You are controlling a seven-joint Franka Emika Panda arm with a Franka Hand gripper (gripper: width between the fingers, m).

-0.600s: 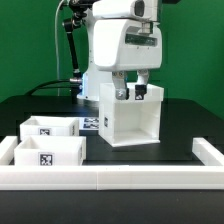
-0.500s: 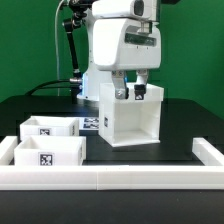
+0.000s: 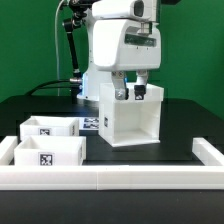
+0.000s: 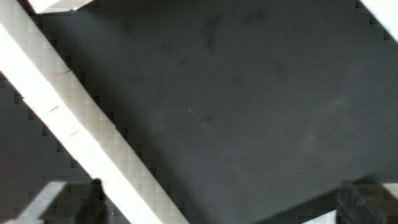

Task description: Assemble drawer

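The drawer's tall open-fronted white housing [image 3: 112, 120] stands on the black table, right of centre in the exterior view. Two small white trays with tags lie at the exterior view's left, one behind [image 3: 50, 127] and one in front [image 3: 46, 152]. My gripper [image 3: 130, 93] hangs at the housing's top edge, its fingers hanging in front of it. In the wrist view the gripper [image 4: 214, 205] is open, with its fingers far apart. The table's low white border wall [image 4: 71, 110] runs below them, close to one finger [image 4: 63, 203]. It grips nothing.
A low white border wall [image 3: 110, 178] runs along the table's front and sides. The marker board [image 3: 92, 123] lies flat between the trays and the housing. The robot's white body stands right behind the housing.
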